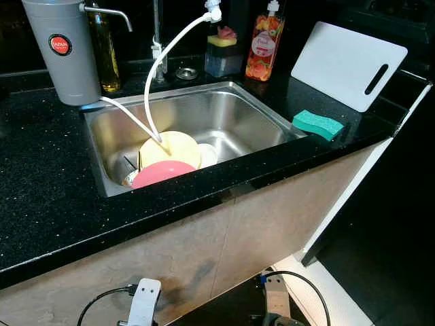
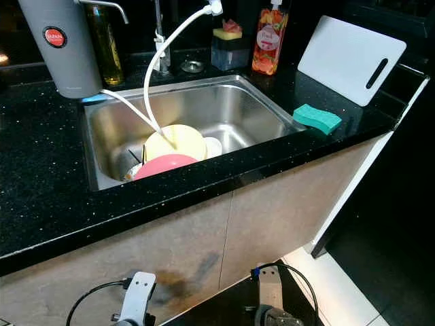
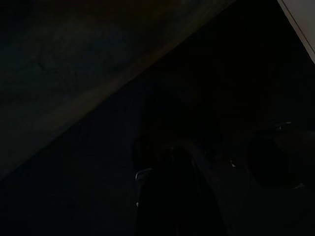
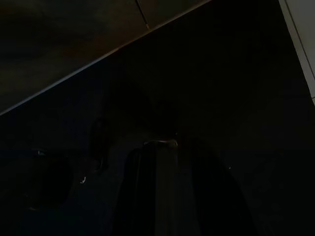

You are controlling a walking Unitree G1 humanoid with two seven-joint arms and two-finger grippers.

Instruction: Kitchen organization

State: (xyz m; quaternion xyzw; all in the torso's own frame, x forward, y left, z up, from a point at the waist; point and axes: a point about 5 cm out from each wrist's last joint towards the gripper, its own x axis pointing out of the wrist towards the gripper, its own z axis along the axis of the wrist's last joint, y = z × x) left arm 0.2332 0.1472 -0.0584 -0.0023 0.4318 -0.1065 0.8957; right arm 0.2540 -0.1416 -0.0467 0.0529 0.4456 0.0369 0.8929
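Hanging idle below the counter (image 1: 41, 197), both arms; finger state couldn't be told. Yellow plate (image 1: 173, 148) and pink plate (image 1: 162, 172) sat in sink (image 1: 238, 112).

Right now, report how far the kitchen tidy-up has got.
Done: nothing visibly. In hand: nothing; both arms hang low before the cabinet, left arm, right arm. Left: the yellow plate and pink plate sit in the sink, the green sponge lies on the counter, and the white cutting board leans behind it.
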